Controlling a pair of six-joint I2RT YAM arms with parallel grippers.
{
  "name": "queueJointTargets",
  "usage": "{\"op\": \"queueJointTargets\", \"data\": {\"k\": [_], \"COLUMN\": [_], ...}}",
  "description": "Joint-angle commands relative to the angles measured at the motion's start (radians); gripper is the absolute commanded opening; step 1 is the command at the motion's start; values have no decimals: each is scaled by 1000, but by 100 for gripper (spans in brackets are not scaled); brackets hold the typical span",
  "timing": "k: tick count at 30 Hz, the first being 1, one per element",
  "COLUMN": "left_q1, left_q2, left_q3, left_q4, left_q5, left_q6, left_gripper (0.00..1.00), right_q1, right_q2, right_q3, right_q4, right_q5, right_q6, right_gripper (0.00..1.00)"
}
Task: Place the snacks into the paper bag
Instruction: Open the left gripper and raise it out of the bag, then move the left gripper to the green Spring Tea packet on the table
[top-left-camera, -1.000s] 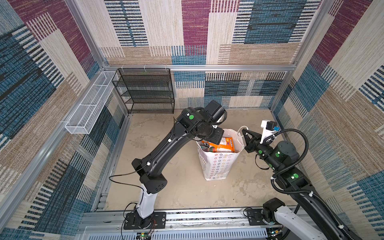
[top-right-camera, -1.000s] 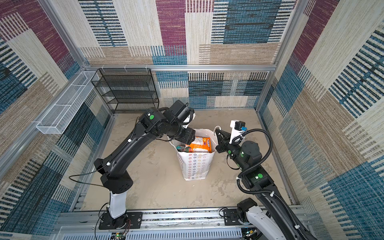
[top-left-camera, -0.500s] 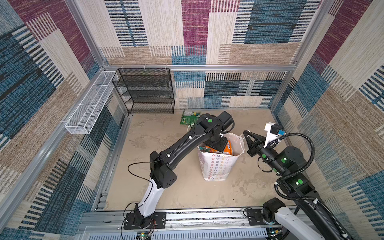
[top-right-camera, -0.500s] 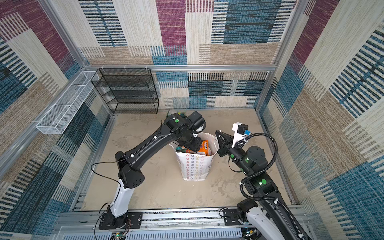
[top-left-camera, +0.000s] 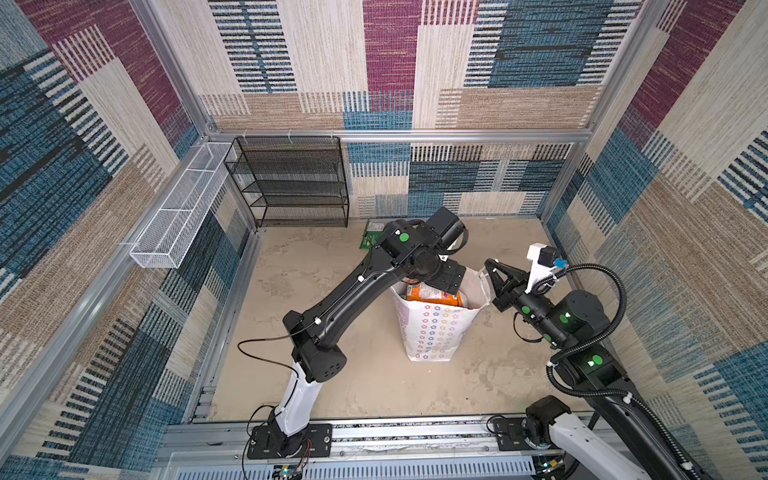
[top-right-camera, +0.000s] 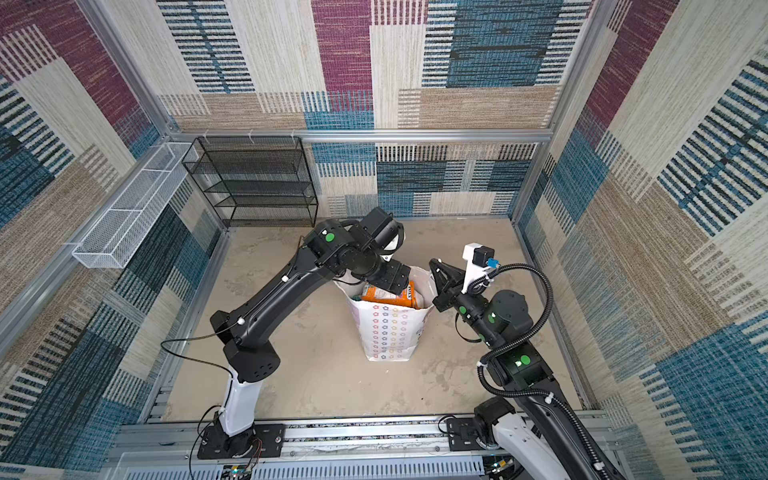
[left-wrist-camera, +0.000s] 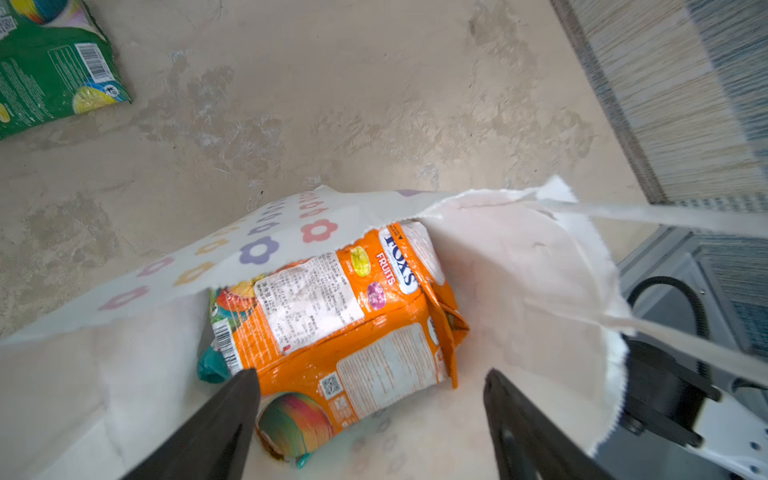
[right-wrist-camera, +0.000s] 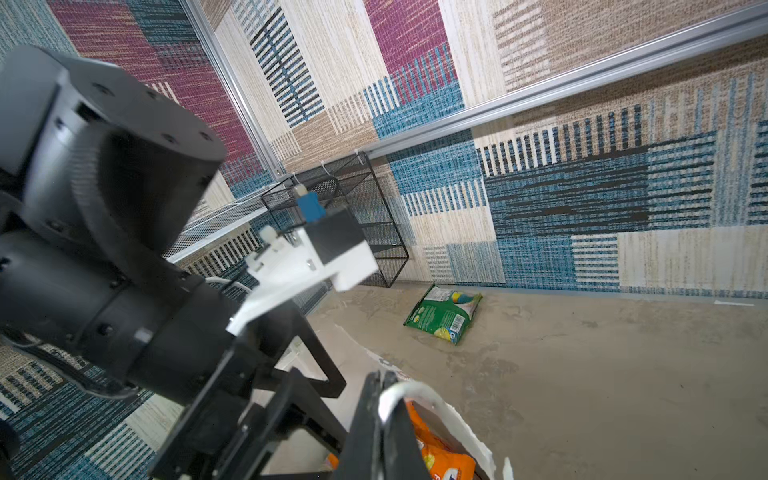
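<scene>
There in bag (left-wrist-camera: 519, 270) — "FOX'S FRUITS" packet (left-wrist-camera: 353, 332)

Paper bag (top-left-camera: 434, 332) stands upright mid-floor (top-left-camera: 353, 386) between my two arms; a packet (left-wrist-camera: 345, 332) lies inside it; my left gripper (left-wrist-camera: 370, 376) hangs over its mouth, my right gripper (top-left-camera: 489, 266) at its right rim; a loose packet (right-wrist-camera: 444, 316) lies on the floor behind the bag, just right of the mesh rack (top-left-camera: 291, 183) at back left.

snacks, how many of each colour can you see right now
orange packet: 1, in the paper bag
teal packet: 1, corner showing under the orange
green packet: 1, on the floor
total: 3 visible
</scene>
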Motion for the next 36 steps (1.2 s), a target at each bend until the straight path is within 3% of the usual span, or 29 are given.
{"op": "queueJointTargets", "data": {"k": [1, 8, 13, 18, 23, 26, 30, 36], "left_q1": [1, 3, 14, 58, 191, 286, 381, 542], "left_q2": [-60, -240, -418, -689, -997, -1107, -1119, -1047], "left_q3": [4, -32, -171, -506, -907, -1058, -1147, -1303], "left_q4": [52, 122, 175, 307, 478, 506, 477, 667], "left_q5": [38, -1, -66, -198, -203, -166, -99, 150], "left_q6": [-32, -32, -43, -96, -201, -248, -287, -373], "left_gripper": [90, 94, 100, 100, 100, 100, 100, 100], "right_q1": [1, 1, 1, 2, 2, 1, 1, 2], "right_q2": [1, 9, 14, 16, 20, 26, 37, 43], "right_q3": [-1, -2, -2, -4, -8, -9, -11, -14], "right_q4": [49, 47, 49, 52, 56, 61, 65, 69], "right_q5": [4, 7, 9, 9, 7, 3, 1, -4], "right_q6": [-9, -7, -6, -5, -2, -1, 3, 4], "right_gripper": [0, 0, 0, 0, 0, 0, 0, 0]}}
